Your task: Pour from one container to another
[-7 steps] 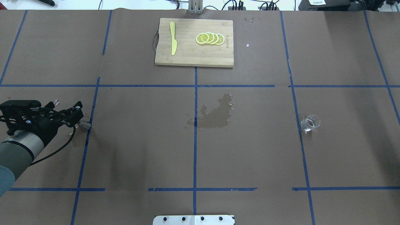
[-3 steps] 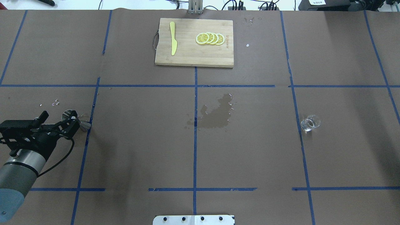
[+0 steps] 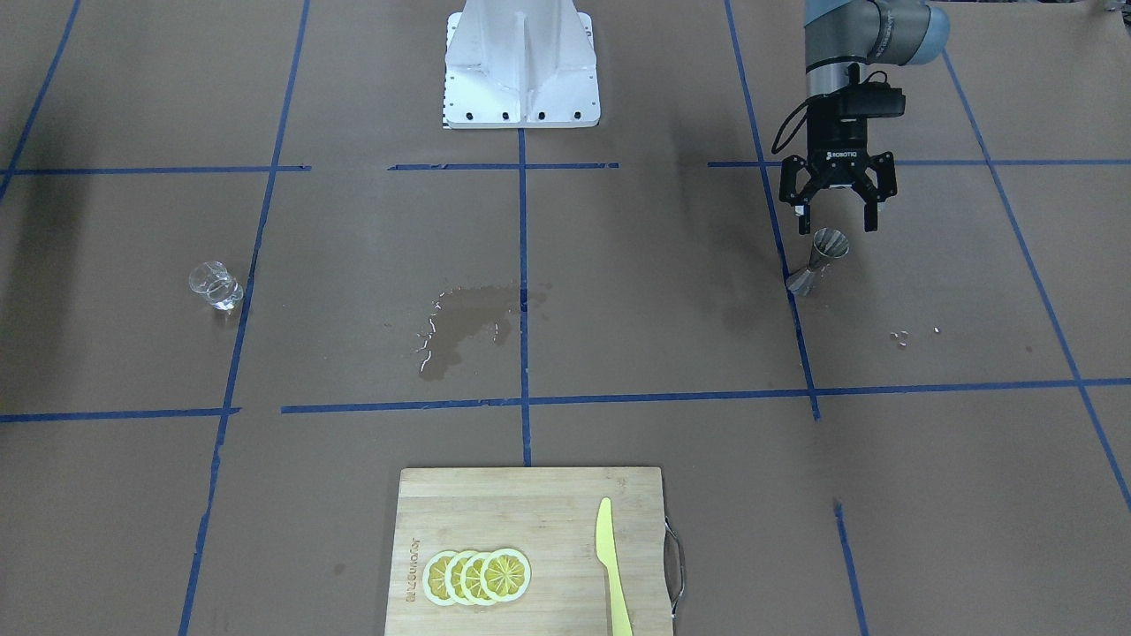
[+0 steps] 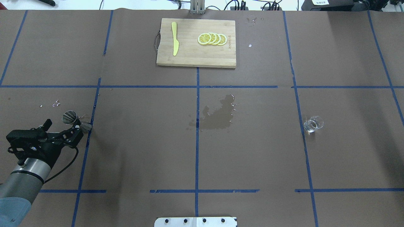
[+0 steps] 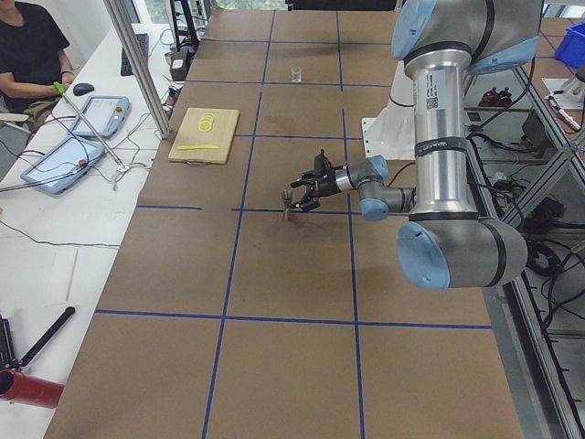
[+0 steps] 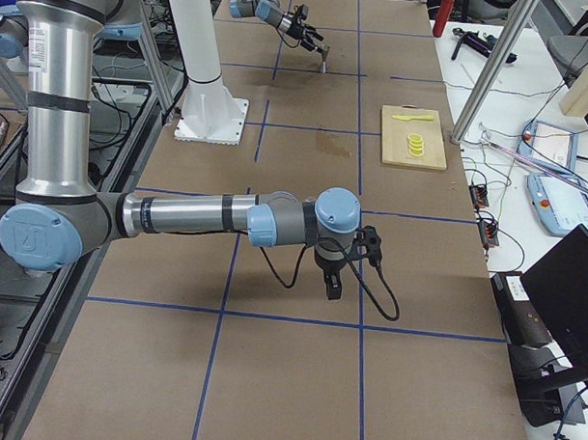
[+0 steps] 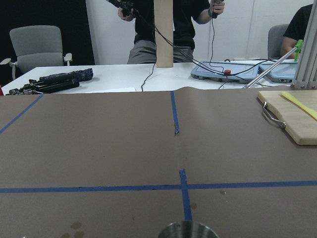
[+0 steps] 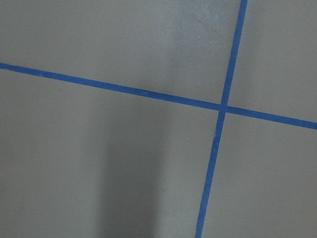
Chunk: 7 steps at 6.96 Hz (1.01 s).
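Brown paper gridded with blue tape covers the table. Nearest, at the bottom centre of the overhead view, sits the robot's white base plate. At the lower left the left gripper hangs low with its fingers spread wide and nothing between them. The small grey metal jigger stands on the paper just ahead of the fingertips, beside a tape line, and I can see no finger touching it. Mid-frame lies a dark wet patch. At the middle right, well apart from the jigger, the small clear glass cup stands alone. Farthest, at the top centre, a wooden cutting board carries a yellow knife and fanned lemon slices. The right gripper shows only from the right side camera, pointing down over the paper; it is wide open.
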### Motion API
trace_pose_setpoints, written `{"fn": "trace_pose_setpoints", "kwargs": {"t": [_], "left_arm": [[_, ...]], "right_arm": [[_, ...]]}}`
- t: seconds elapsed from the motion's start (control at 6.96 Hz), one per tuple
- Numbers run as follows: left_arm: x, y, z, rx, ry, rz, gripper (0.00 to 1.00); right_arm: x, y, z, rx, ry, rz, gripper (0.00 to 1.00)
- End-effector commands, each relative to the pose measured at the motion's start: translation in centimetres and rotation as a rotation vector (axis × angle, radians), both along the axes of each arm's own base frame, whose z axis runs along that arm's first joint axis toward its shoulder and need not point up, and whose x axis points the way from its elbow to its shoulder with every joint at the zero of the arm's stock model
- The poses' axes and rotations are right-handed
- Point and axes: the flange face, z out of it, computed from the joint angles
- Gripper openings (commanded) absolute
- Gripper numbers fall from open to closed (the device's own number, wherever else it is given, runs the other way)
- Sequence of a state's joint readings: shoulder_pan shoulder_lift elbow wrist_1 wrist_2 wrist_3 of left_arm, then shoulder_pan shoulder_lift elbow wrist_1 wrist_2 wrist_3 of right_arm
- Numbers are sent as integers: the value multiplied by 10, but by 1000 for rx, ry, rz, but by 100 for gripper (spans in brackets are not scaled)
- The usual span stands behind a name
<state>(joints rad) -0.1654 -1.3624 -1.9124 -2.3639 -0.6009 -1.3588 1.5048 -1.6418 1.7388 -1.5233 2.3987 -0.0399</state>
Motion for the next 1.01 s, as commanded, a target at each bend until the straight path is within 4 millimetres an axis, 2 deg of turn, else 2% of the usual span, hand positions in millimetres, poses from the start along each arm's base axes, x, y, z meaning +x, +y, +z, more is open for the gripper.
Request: {"fn": "trace_pose_setpoints", "kwargs": {"t": [0.0,0.72,0.86], "left_arm": [[27,-3,13,-2,-15,2,100],[49,-11,35,23,-3,-70,98],[48,-12,32,30,30,-75,98]], "right_arm": [[0,2,1,-4,-2,0,100],[0,0,1,-2,0,0,100],[0,0,-1,3,-2,0,100]]}}
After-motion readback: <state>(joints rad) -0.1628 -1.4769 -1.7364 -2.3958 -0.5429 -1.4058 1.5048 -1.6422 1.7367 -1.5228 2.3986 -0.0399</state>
